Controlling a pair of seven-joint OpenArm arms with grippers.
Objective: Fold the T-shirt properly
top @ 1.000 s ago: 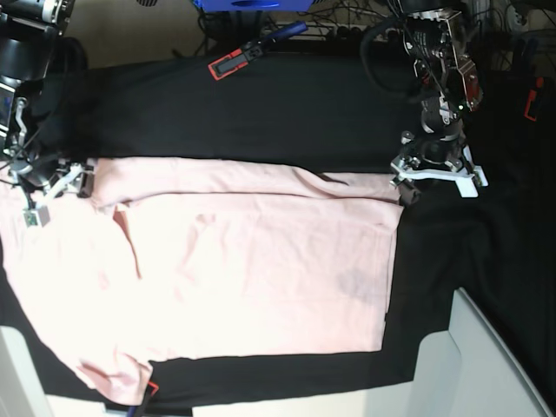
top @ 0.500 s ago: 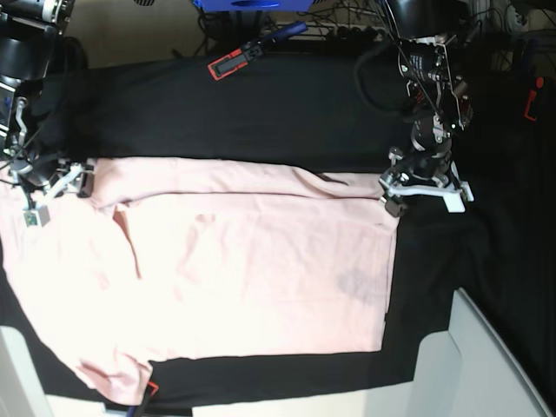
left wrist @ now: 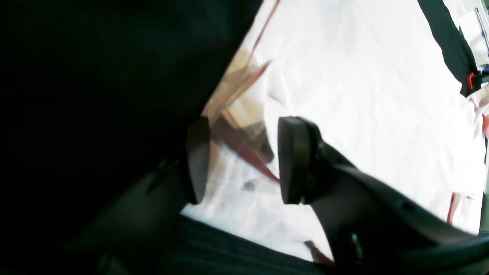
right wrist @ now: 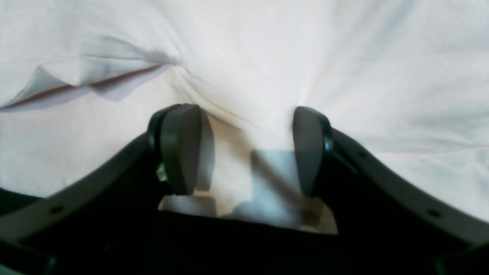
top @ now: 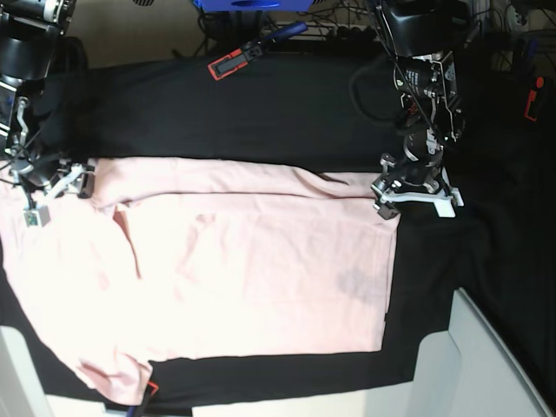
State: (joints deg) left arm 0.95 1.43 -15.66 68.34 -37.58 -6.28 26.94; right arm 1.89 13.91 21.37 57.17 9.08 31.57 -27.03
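The T-shirt [top: 252,265] lies spread flat on the black table cloth [top: 287,113], plain pink side up, with one long fold line running along its far portion and a sleeve hanging toward the near edge. Its two far corners sit at the two grippers. The left gripper [top: 393,193] stands at the shirt's corner with its jaws parted; in the left wrist view the layered edge of the cloth lies between the pads [left wrist: 292,160], with a gap on either side. The right gripper [top: 54,184] rests over the opposite corner, jaws wide apart, fabric bunched in creases just ahead of its fingertips [right wrist: 179,149]. Beyond the left gripper, farther along the cloth, lies a red-and-black clamp [top: 233,61].
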